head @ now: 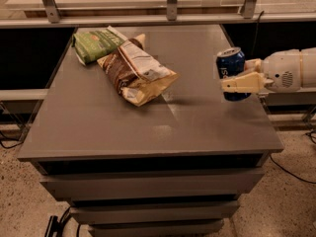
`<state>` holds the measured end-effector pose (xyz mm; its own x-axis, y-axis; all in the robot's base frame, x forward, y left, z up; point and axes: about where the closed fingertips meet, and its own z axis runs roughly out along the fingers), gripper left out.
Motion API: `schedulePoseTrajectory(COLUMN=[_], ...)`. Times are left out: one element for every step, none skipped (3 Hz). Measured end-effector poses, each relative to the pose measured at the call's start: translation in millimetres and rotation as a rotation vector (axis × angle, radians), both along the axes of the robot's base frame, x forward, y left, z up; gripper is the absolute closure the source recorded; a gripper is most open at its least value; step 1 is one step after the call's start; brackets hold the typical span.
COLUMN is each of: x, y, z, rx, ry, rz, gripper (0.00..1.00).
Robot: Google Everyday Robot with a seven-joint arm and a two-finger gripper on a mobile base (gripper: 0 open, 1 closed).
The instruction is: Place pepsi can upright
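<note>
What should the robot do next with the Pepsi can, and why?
Probably lower it gently until its base sits flat on the table. The gripper, at the table's right edge, is shut on the pepsi can, which is nearly upright, silver top up; I cannot tell whether it touches the tabletop.

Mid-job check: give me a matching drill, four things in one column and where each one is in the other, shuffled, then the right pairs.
Things:
1. pepsi can
2. green chip bag
3. brown chip bag
4. gripper

Places:
A. far left corner of the table
B. held roughly upright by the table's right edge
C. reaching in from the right, fingers closed on the blue can
D. lying left of the table's middle

Pairs: 1-B, 2-A, 3-D, 4-C
</note>
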<state>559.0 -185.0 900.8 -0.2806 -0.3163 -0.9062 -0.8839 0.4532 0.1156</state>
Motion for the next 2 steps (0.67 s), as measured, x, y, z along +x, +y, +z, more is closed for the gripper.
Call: schedulePoseTrajectory(x=[0.3, 0.4], y=[2.1, 4.8], z=[-0.8, -2.9], rx=[-0.009, -0.003], ry=[-0.019, -0.038], rz=[0.017, 0.039], gripper=[1.0, 1.0])
